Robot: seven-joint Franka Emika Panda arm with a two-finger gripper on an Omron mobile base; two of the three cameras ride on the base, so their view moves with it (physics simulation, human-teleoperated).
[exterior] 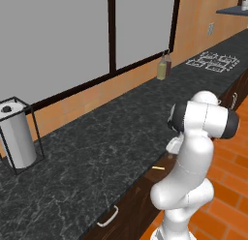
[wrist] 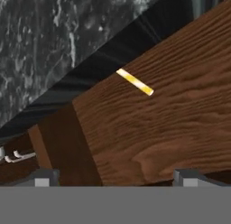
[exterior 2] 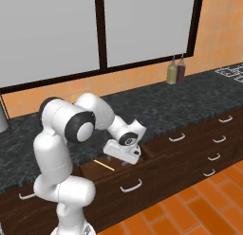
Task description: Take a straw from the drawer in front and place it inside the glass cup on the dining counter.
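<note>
Drawer (exterior 2: 111, 175) is standing pulled out under the black granite counter (exterior 2: 156, 108), low centre of right base view; its silver handle (exterior 2: 131, 185) is sitting on the front face. Being open, it's exposing the straw (exterior 2: 104, 165), which is lying flat on the drawer floor, left of centre, w/ both ends clear of the counter lip. Left base view is showing only a short yellow stub of it, right of centre, beside the arm.

Gripper (exterior 2: 124, 156) is hanging just above the drawer interior, fingers pointing down, jaws spread wide and holding nothing. In hand view the two dark fingertips (wrist: 45, 178) are sitting far apart at bottom corners, w/ bare wood between them. Straw is lying upper centre of that frame, well off the fingertip line, so hand is prob. not yet lined up over it – my reading: approach step, grasp not begun.

Materials:
- drawer floor: brown wood, strong wavy grain, flat, matte.
- straw: thin, straight, yellow; paler bands showing in hand view. Slim and lying flat → little to pinch; likely needing fingers straddling it crosswise.
- counter: black speckled stone, glossy veining.
- floor: orange brick tiles (exterior 2: 199, 205).

Paper-towel holder (exterior: 17, 135) (wire frame, white roll) is standing left of left base view; two bottles (exterior 2: 175, 70) by the window.
</note>
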